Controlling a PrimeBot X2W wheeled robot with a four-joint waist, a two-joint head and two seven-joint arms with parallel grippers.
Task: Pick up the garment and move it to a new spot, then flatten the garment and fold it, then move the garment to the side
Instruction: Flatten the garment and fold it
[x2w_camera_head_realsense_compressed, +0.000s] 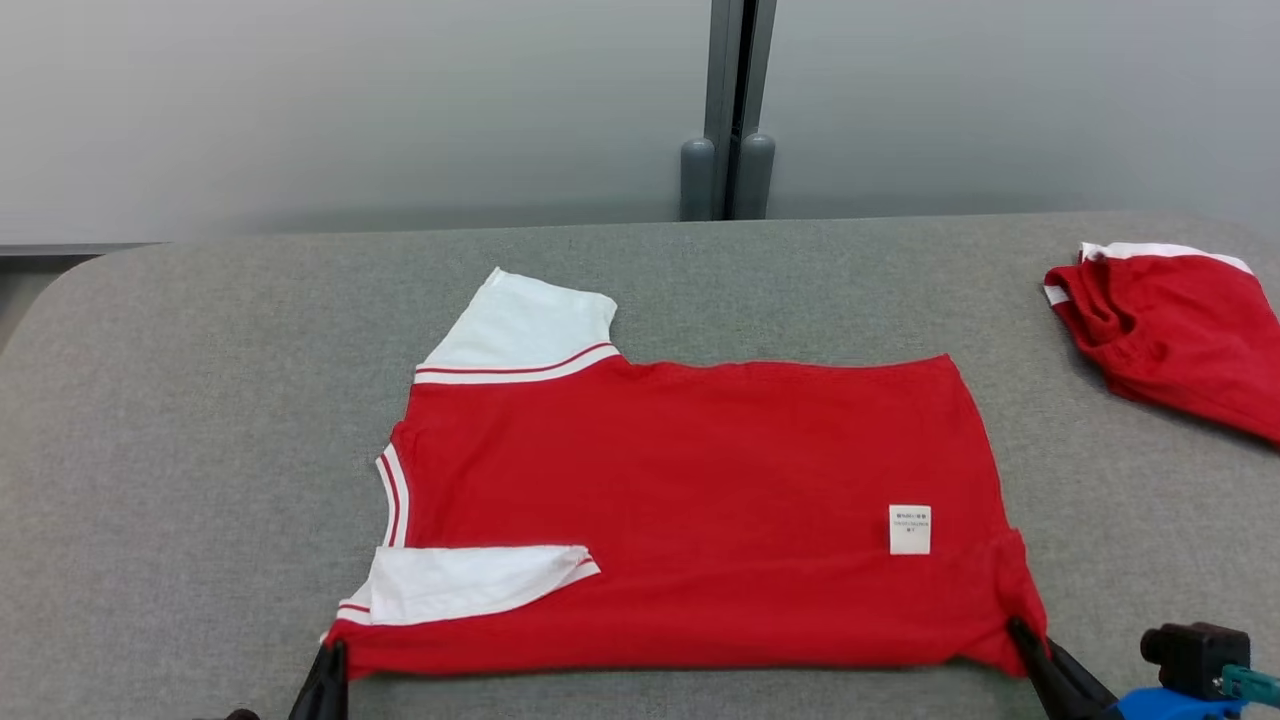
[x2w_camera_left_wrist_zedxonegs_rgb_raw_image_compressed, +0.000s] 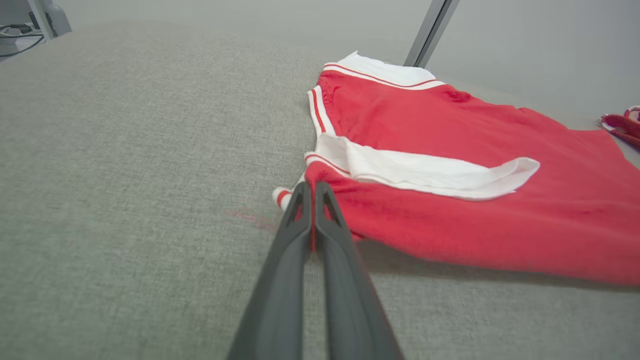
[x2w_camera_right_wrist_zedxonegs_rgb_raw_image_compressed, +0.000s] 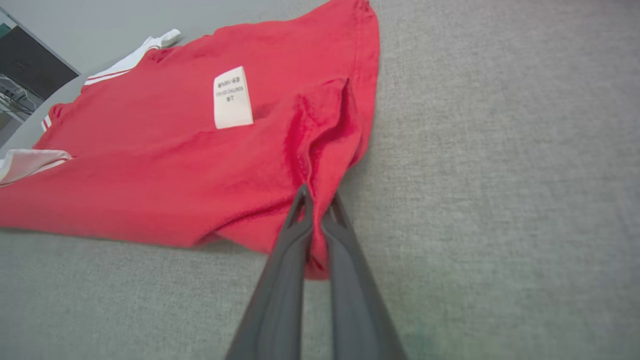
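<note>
Two corners of the red shirt (x2w_camera_head_realsense_compressed: 680, 480) are in my grip. My left claw (x2w_camera_left_wrist_zedxonegs_rgb_raw_image_compressed: 312, 187) is pinched tight on the near shoulder corner, just below the white sleeve (x2w_camera_head_realsense_compressed: 480, 582) that lies folded in over the body. My right claw (x2w_camera_right_wrist_zedxonegs_rgb_raw_image_compressed: 317, 197) is clamped on the near hem corner, where the cloth bunches a little. The shirt lies spread across the middle of the grey table (x2w_camera_head_realsense_compressed: 200, 400), mostly smooth, with a white label (x2w_camera_head_realsense_compressed: 909, 529) showing and its far sleeve (x2w_camera_head_realsense_compressed: 525, 325) sticking out flat. I judge the moving and flattening done and the folding only begun. The near edge wants carrying over to the far edge, the far sleeve needs tucking, and the shift to the side is not yet done. Another red garment (x2w_camera_head_realsense_compressed: 1170, 340) sits at the table's right end, well apart.
</note>
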